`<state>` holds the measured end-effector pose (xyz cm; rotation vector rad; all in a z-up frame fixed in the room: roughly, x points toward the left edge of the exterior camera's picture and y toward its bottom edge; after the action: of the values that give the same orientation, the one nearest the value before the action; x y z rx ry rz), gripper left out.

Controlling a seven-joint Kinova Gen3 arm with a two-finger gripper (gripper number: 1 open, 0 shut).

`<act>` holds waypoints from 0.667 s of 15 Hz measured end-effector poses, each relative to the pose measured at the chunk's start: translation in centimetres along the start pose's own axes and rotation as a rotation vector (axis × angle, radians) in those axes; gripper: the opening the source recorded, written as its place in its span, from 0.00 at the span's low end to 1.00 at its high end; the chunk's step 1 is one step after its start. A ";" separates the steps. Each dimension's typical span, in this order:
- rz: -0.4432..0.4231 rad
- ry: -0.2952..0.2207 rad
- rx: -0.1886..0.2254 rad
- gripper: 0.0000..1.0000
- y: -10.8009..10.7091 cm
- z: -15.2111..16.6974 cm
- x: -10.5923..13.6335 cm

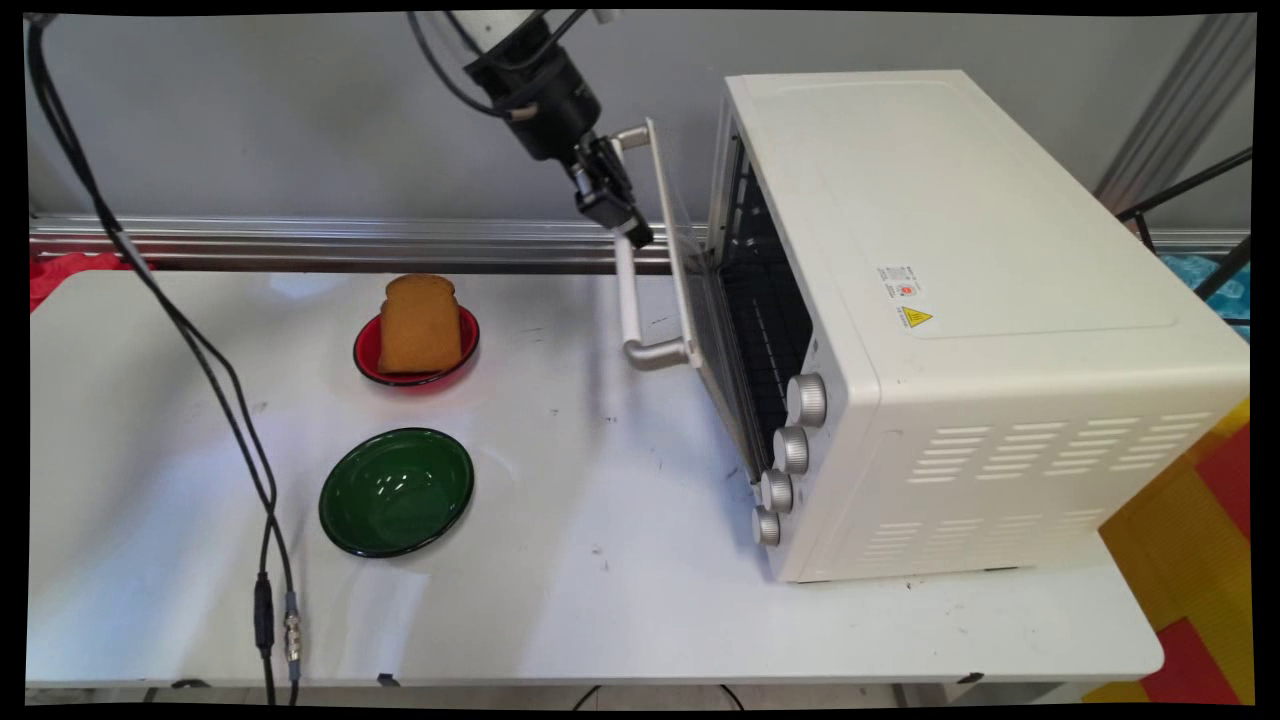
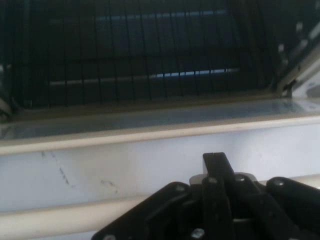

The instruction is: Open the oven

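Note:
My gripper (image 1: 632, 228) is shut, its fingers together against the upper part of the white handle (image 1: 628, 300) of the oven door (image 1: 688, 290). The door hangs partly open from the white toaster oven (image 1: 950, 250) on the table's right side. In the hand view the gripper (image 2: 216, 162) reaches over the handle bar (image 2: 60, 217), which runs across behind the linkage. Beyond it are the door's glass (image 2: 150, 120) and the dark wire rack (image 2: 150, 50) inside the oven. Nothing is held between the fingers.
A slice of toast (image 1: 420, 322) stands on a red plate (image 1: 365, 365) at the table's middle left. A green bowl (image 1: 397, 490) sits nearer the front. Black cables (image 1: 230, 400) hang across the left side. Several knobs (image 1: 790, 450) line the oven's front.

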<state>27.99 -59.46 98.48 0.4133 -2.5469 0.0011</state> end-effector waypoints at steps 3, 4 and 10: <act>0.005 -0.012 0.009 0.00 0.2 0.0 -1.6; 0.007 -0.016 0.014 0.00 0.2 0.1 -2.3; 0.018 -0.022 0.032 0.00 0.2 0.9 -5.5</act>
<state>31.91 -57.75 94.86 0.4046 -2.5755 0.0442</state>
